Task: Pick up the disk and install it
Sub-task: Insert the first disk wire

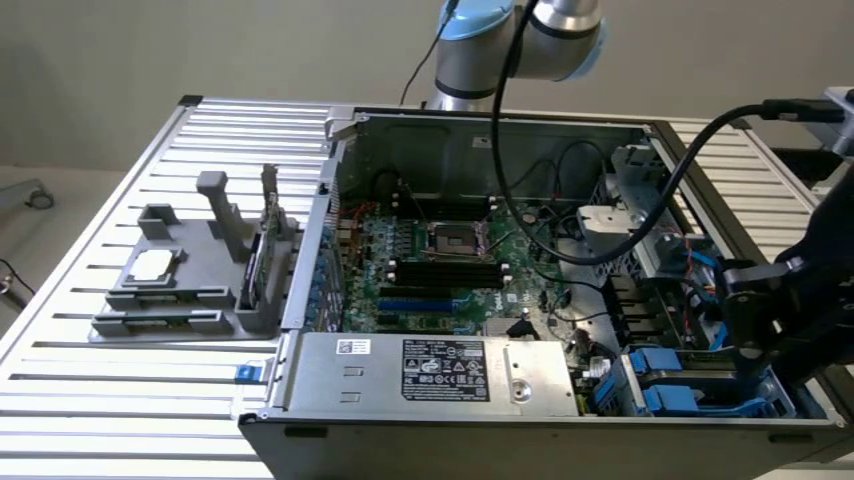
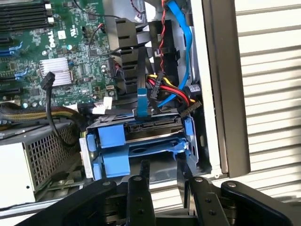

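Black metal fingers [image 2: 142, 172] of the claw [image 2: 161, 169] stand spread apart, pinching nothing, with grey floor showing in the gap between them. Their tips hover just beside the flat silver-grey hard disk in its bright blue plastic carrier [image 2: 151, 135]. The disk sits in the drive bay at the corner of the open silver-grey computer case [image 2: 221, 94], between the case wall and the perforated silver power-supply box [image 2: 28, 160]. That bay probably holds it there because the bundle of red, yellow and black wires [image 2: 164, 87] and a flat blue cable end right above it, within reach of its connector. The claw looks lined up on the middle of the carrier's blue bar, the natural place to press or grip. The disk's long axis runs crosswise, from the power-supply side toward the case wall, and its dark connector edge points toward the wires and the green motherboard [image 2: 70, 47]. I cannot tell whether it is fully seated. The case lies on a slatted aluminium table [image 2: 273, 70].
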